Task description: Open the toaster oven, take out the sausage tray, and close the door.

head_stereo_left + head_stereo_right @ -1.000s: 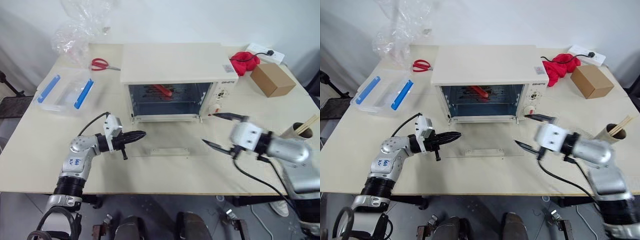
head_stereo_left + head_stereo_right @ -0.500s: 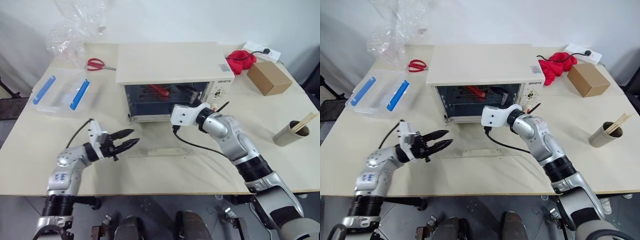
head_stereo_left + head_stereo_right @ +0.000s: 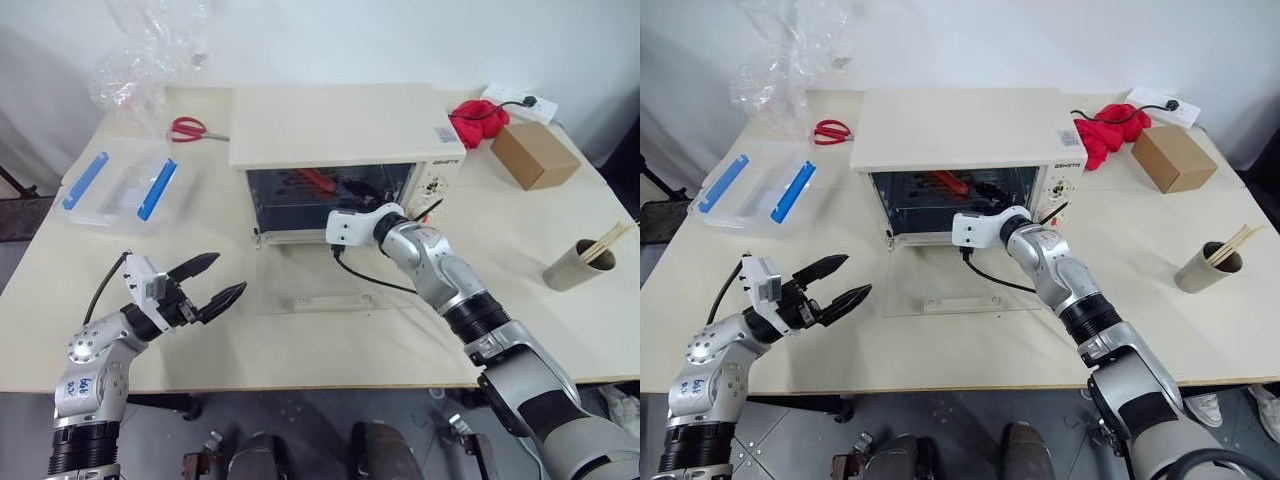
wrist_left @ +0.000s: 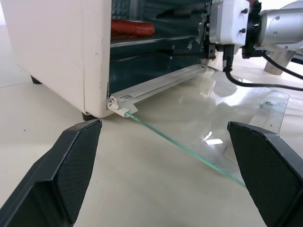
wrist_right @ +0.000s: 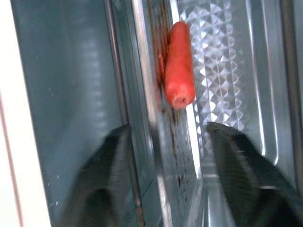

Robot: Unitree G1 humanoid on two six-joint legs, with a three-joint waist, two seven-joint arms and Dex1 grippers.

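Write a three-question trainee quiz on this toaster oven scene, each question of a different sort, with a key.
1. True or false: the door of the toaster oven lies open, flat on the table.
2. Which gripper reaches into the oven opening?
A. the left gripper
B. the right gripper
C. neither
3. Fill in: the red sausage lies on the ____ inside the oven.

Key:
1. True.
2. B; in the right wrist view its fingers stand either side of the edge of the sausage tray, not yet plainly clamped. The left gripper hovers open over the table, left of the door.
3. sausage tray.
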